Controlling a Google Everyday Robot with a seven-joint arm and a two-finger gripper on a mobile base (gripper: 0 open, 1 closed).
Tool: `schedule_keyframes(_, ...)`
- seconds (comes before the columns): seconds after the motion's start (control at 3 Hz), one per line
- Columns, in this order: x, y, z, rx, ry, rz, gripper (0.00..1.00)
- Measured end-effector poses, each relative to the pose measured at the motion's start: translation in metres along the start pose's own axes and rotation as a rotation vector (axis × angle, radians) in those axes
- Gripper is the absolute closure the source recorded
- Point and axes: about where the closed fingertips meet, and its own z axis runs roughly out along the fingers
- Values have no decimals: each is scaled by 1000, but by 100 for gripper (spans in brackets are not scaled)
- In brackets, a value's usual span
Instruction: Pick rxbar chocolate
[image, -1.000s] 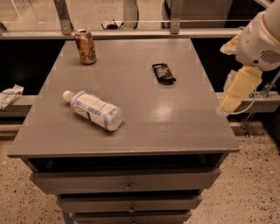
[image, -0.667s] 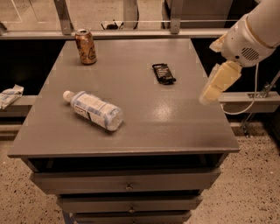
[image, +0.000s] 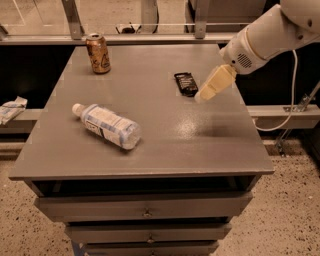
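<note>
On the grey worktop (image: 200, 145), the small flat black-wrapped rxbar chocolate (image: 186, 83) lies long axis roughly front-to-back. The cream pincer (image: 202, 95) hovers just beside its right edge. I cannot tell whether it is open or closed.

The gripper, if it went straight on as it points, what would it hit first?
Probably the tabletop beside the near end of the rxbar chocolate; the gripper points down-left, close by it. Depth is unclear.
</note>
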Motion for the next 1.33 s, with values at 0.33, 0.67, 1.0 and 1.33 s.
schedule_keyframes(0.33, -10, -18, 30, 13, -39, 56, 0)
schedule_keyframes(0.67, -5, -36, 66, 0, -51, 125, 0)
schedule_keyframes(1.0, 4, -45, 86, -16, -53, 182, 0)
schedule_keyframes(1.33, 12, -52, 96, -20, -52, 221, 0)
